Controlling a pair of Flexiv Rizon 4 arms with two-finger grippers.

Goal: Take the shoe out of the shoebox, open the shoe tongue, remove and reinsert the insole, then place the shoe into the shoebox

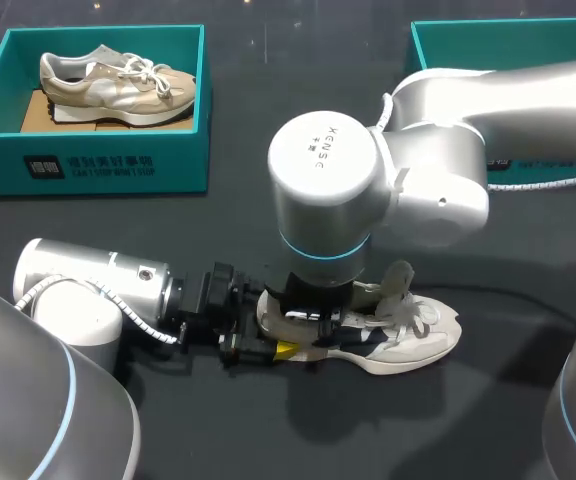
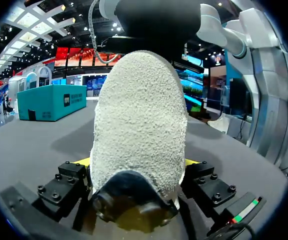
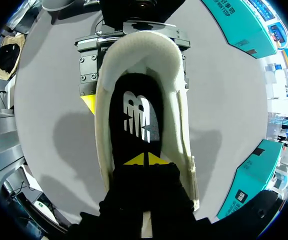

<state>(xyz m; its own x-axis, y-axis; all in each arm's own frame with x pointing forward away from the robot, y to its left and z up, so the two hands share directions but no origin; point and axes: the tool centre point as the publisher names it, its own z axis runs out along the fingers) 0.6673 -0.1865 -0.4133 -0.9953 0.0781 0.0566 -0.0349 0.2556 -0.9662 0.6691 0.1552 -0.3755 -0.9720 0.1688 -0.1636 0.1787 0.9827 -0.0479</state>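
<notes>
Rough, nubby cloth shoe (image 2: 139, 125), smooth matt insole (image 3: 134, 120), matt dark table (image 1: 418, 440)

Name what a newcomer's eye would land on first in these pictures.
A white shoe lies mid-table, its heel clamped by the left gripper. The right gripper is down inside its opening from above, yellow tips together at the black insole. A beige shoe sits in the teal shoebox at the far left.
</notes>
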